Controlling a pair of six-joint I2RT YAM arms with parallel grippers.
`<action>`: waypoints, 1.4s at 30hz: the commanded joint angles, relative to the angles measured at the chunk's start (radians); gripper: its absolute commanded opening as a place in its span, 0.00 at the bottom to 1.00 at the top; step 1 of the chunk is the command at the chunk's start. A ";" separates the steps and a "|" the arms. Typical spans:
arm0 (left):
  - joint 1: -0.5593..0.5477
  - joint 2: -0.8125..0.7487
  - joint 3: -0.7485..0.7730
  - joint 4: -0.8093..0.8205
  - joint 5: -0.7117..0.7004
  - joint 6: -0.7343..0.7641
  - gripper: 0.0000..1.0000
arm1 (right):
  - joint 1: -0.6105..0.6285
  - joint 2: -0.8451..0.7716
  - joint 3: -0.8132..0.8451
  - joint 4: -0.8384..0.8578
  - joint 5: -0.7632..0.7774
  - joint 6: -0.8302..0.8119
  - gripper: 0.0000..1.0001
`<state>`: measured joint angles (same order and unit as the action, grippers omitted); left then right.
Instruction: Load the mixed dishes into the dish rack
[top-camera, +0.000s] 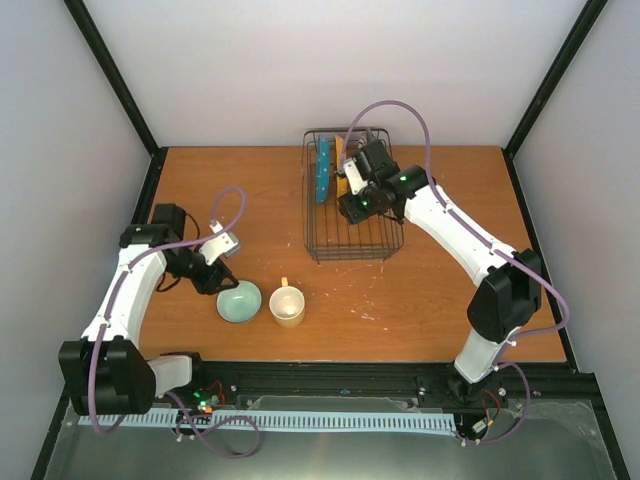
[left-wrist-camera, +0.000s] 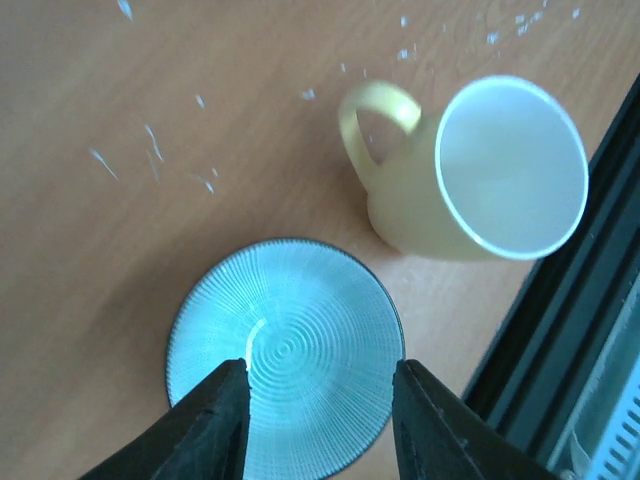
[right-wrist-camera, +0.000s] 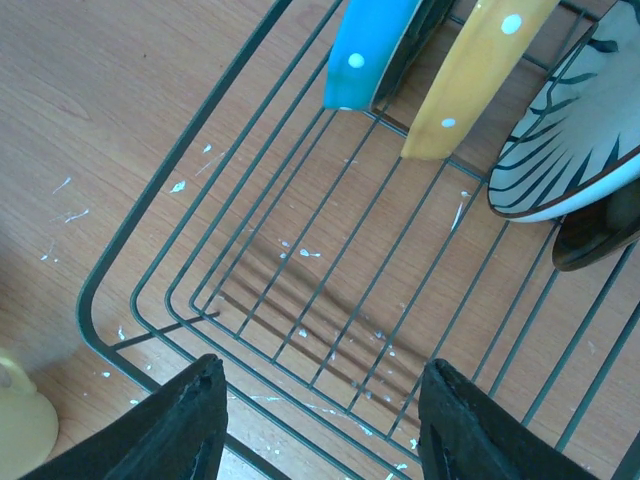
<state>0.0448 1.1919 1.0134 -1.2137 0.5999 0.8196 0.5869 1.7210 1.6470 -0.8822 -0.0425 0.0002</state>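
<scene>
Left fingers (top-camera: 216, 279) are spread apart over the far-left rim of the bowl (left-wrist-camera: 285, 340). They hold nothing. Can't tell if the tips touch the bowl.

The bowl is mint-green, ribbed inside, and sits upright on the counter (top-camera: 440, 300) at near left-centre. The mug (left-wrist-camera: 470, 180) is pale yellow and upright with its mouth up. It stands just right of the bowl with a small gap of bare wood between them. Its handle points to the far side.

The rack (top-camera: 352, 248) is dark wire and sits at far centre of the counter, well apart from bowl and mug.

3 plates stand on edge in its far end. The teal plate (right-wrist-camera: 365, 50) with white dots is leftmost. The yellow plate (right-wrist-camera: 470, 75) is next to it. The striped plate (right-wrist-camera: 570, 140), white with black rays, is to the right and leans. A dark rounded edge shows just under the striped plate, and I can't tell what it is.

Right fingers (top-camera: 350, 210) hang over the rack, pointing down at its bare near half. They are part open with nothing between them, clear of the plates.

White flecks (right-wrist-camera: 300, 252) dot the wood under the rack and near the mug.
</scene>
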 joint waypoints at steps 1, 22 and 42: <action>0.003 0.014 -0.051 -0.057 -0.056 0.045 0.39 | -0.027 -0.038 -0.017 0.029 -0.042 0.000 0.53; 0.036 0.175 -0.081 0.174 -0.252 0.002 0.41 | -0.135 -0.042 -0.041 0.043 -0.121 0.009 0.53; 0.036 0.270 -0.119 0.231 -0.185 -0.053 0.39 | -0.183 -0.010 -0.029 0.040 -0.138 0.011 0.53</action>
<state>0.0769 1.4425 0.8944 -1.0035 0.3927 0.7818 0.4221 1.7046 1.6024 -0.8555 -0.1738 0.0059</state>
